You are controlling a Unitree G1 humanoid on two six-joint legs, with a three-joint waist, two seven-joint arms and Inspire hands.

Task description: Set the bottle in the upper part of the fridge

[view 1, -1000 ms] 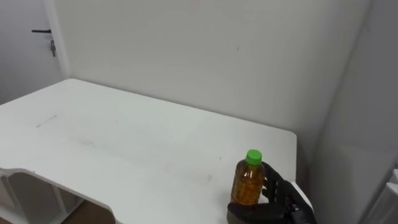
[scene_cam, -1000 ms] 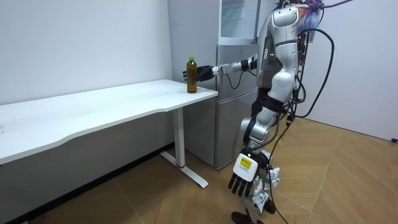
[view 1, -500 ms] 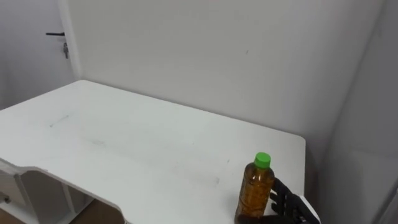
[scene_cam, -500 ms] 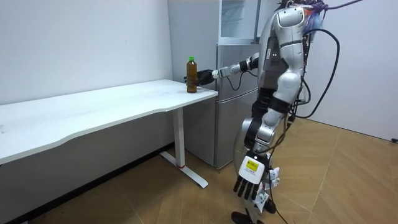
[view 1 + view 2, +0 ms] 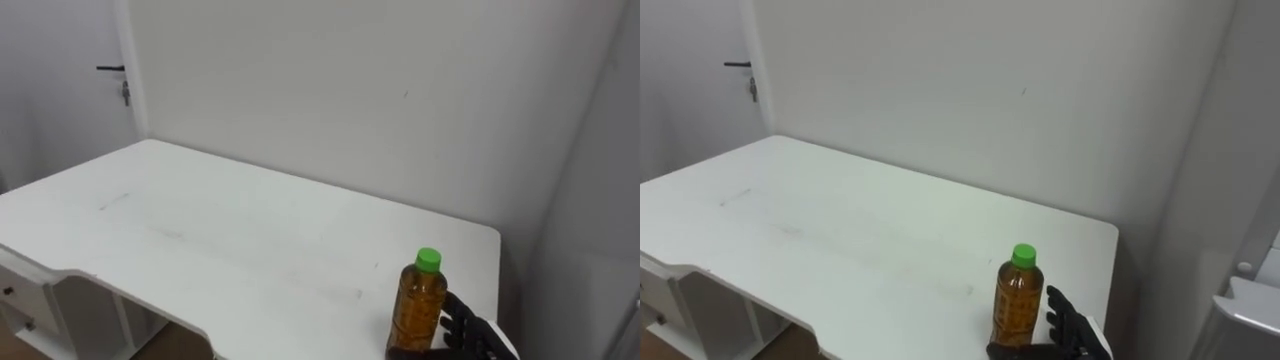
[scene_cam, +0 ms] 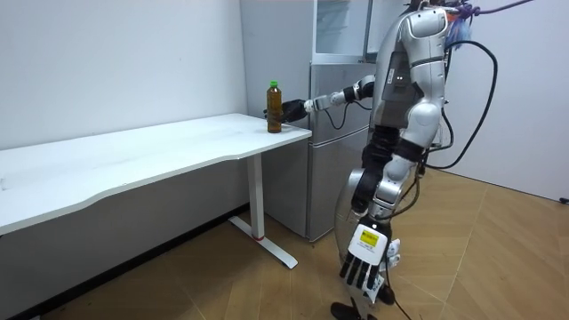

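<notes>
Your right arm reaches straight forward; its right hand [image 5: 1070, 330], at the lower right of the eye views, is open beside the lower part of the bottle [image 5: 1018, 300]. Your left hand [image 6: 363, 264] hangs low in the room view, fingers straight and pointing down.

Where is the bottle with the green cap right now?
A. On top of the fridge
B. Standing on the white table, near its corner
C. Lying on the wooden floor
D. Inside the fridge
B: the bottle stands upright on the white table close to its corner, with the robot's right hand open beside its lower part.
</notes>
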